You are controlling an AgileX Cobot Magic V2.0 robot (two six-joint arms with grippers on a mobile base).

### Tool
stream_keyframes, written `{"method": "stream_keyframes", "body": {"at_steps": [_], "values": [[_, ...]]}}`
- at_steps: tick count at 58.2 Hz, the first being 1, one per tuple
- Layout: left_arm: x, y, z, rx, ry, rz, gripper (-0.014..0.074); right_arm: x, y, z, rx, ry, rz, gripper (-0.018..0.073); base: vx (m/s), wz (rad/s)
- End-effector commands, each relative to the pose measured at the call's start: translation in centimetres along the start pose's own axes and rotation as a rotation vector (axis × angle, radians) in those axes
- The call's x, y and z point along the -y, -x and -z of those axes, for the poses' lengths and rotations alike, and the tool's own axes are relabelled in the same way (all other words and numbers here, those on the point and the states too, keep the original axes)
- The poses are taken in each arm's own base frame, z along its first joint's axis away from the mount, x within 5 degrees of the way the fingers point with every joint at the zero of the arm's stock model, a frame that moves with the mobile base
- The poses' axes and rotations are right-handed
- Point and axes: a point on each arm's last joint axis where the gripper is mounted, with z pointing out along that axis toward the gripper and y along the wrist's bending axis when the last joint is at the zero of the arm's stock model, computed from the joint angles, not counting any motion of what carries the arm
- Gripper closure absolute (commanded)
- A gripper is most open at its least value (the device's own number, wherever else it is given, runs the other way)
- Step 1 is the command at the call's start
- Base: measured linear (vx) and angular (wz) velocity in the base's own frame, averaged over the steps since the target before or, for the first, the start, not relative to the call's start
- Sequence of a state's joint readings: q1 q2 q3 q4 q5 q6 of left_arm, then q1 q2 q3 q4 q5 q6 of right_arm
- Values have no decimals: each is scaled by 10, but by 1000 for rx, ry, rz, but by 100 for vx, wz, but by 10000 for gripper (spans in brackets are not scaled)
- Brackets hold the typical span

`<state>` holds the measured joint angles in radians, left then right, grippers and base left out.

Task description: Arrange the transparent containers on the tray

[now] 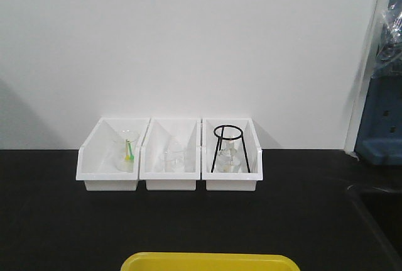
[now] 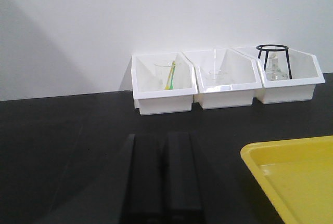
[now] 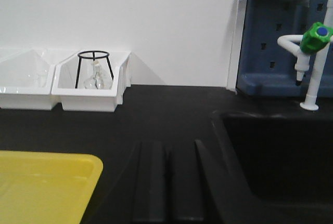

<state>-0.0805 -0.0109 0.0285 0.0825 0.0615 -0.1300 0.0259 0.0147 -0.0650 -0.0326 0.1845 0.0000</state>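
Seen from the front, three white plastic bins are lined up side by side against a white wall (image 1: 188, 44) on a black desk (image 1: 63, 221). In the left white bin (image 1: 110, 158) a clear glass beaker (image 1: 127, 151) with green and yellow sticks is held; in the middle white bin (image 1: 171, 158) clear glassware (image 1: 173, 158) is seen, though slim tubes cannot be told apart there; in the right white bin (image 1: 231, 158) a black wire tripod stand (image 1: 228, 148) is stood over a clear glass flask (image 1: 228, 161). The rim of the bright yellow plastic tray (image 1: 210, 261) is cut off by the lower edge, well apart from the bins.

From the left wrist, the left gripper (image 2: 162, 182) is shown low over the desk, its two dark fingers drawn close together with nothing between them. The same three bins are seen beyond it, and a thin clear upright piece (image 2: 215, 60) is made out in the middle one. The tray's corner is placed at lower right, bare.

From the right wrist, the right gripper (image 3: 166, 182) is shown with fingers narrowly set and nothing held. A black sink basin (image 3: 276, 161) and a white tap with a green knob (image 3: 312, 57) are seen to its right, with the tray at lower left.
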Motion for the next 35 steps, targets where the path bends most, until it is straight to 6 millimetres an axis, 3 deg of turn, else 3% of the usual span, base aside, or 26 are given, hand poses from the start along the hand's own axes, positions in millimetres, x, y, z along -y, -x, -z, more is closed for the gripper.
{"method": "stream_keyframes", "body": {"at_steps": [1,9,35], "values": [[0,-1,1,76,-9,10,604,0,-5,0,121,-8,33,554,0,0],[0,-1,1,76,-9,10,604,-1,-22,-3,57,-2,16,554,0,0],[0,-1,1,74,-9,10,604,-1,-30,-3,-34,-4,16,554,0,0]]}}
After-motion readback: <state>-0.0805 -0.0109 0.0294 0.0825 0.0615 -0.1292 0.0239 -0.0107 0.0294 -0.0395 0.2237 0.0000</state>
